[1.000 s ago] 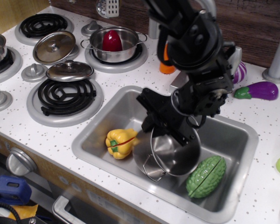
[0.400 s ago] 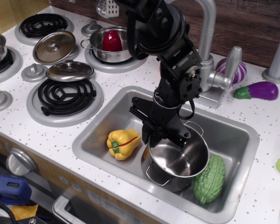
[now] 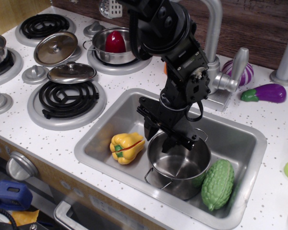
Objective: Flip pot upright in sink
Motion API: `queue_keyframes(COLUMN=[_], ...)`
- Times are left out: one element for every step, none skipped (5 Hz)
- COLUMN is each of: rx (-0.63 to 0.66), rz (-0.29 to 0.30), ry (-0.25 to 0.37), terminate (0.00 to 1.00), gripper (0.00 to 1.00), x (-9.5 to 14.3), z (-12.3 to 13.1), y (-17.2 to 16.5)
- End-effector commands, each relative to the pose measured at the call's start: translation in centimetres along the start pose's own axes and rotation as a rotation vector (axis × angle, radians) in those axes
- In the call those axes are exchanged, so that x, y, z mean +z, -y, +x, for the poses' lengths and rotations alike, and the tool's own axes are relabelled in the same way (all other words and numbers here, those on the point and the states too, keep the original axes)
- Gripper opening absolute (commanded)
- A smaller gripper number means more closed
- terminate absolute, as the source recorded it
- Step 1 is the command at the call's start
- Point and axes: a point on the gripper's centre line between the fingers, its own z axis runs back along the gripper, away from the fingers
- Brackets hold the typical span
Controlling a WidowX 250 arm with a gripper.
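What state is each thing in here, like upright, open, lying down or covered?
pot: upright in the sink, opening up, looks empty.
gripper: open, fingers astride the pot's far rim.
sink: dry, no water showing.
yellow pepper: lying left of the pot.
green gourd: lying against the pot's right side.
shallow pot: upright on the burner, red item inside.
two lids: resting on the stovetop, covering no pot.

Pot [image 3: 178, 165] wedged between pepper [image 3: 126, 147], gourd [image 3: 218, 183]

Speckled white countertop [image 3: 134, 184] under eggplant [image 3: 265, 92], lids [image 3: 72, 72].
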Motion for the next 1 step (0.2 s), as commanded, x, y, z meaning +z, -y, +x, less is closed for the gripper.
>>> queue_keyframes(rx=[0.015], rz=[-0.004], ry=[0.068], terminate=[1.0], gripper=[1.0], x=[1.79], z=[1.14], y=[-0.42])
